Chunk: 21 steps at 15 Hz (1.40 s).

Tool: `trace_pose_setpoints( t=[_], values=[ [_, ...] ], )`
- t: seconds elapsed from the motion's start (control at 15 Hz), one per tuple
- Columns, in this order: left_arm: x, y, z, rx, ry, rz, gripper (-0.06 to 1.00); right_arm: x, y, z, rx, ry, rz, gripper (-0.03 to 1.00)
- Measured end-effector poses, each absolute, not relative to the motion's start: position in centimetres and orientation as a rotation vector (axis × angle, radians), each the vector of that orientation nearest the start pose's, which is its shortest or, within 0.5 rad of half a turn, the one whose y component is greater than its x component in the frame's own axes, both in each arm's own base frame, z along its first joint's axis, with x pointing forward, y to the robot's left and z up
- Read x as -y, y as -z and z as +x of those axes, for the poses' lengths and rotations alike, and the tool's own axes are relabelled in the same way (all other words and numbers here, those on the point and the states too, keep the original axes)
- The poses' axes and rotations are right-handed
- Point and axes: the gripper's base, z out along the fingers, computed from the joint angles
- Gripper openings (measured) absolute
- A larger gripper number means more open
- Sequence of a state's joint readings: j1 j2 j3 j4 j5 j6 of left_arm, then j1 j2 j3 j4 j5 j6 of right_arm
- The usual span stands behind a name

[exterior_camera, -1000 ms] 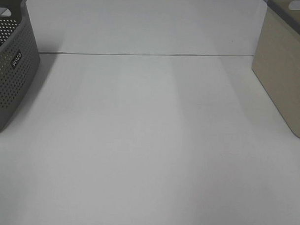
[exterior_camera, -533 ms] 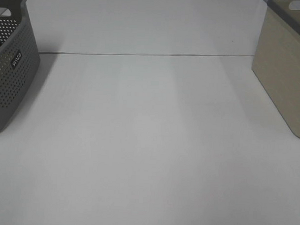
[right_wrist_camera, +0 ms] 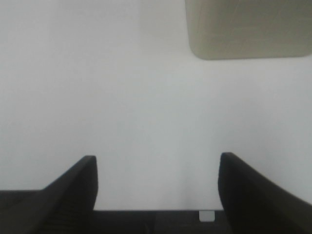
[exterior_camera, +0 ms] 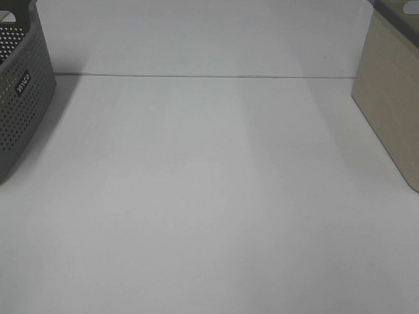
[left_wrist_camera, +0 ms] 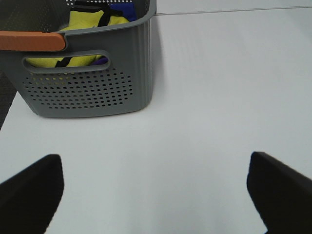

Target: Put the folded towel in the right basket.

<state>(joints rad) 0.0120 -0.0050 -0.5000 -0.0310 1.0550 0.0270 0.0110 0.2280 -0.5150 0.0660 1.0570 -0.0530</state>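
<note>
White tabletop (exterior_camera: 208,198) fills most of what I see from the high camera, with a grey perforated basket (exterior_camera: 15,95) at its left edge and a beige basket (exterior_camera: 397,101) at its right edge, the two well apart. Neither of my arms shows in that high view.

My left gripper (left_wrist_camera: 156,195) hangs over bare table with its two dark fingers (left_wrist_camera: 29,195) spread wide, nothing between them. Ahead of it stands the grey basket (left_wrist_camera: 87,92), with rows of small holes, a slot handle and an orange strip (left_wrist_camera: 31,41) along its rim. Inside lies bright yellow fabric (left_wrist_camera: 90,22) with black straps and something blue and purple beside it; I cannot tell whether any of that is the folded towel.

My right gripper (right_wrist_camera: 156,190) also stands spread apart and empty, its fingers (right_wrist_camera: 73,190) framing plain white table. The beige basket (right_wrist_camera: 248,29) sits ahead of it, off to one side, its rounded corner showing. Only its outer wall is visible, so I cannot see what it holds.

No folded towel lies on the table in any view, and neither gripper touches any cloth.
</note>
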Motion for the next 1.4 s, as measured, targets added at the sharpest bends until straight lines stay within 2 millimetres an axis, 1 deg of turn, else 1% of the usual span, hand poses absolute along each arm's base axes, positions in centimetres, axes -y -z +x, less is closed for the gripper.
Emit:
trace_pose_setpoints(
  t=[0.2,0.33,1.4],
  values=[
    [0.3,-27.8,-0.5,-2.033,0.013,0.017,0.97,-0.5,-28.0,0.2,-2.083,-0.037,-0.092,0.66],
    [0.3,-27.8,-0.5,-2.033,0.013,0.017,0.97,-0.5,-27.9,-0.6,-2.035,-0.031,-0.097,0.66],
    [0.3,-27.8,-0.5,-2.033,0.013,0.017,0.97,-0.5,-27.8,-0.7,-2.032,-0.026,-0.104,0.66]
  ],
)
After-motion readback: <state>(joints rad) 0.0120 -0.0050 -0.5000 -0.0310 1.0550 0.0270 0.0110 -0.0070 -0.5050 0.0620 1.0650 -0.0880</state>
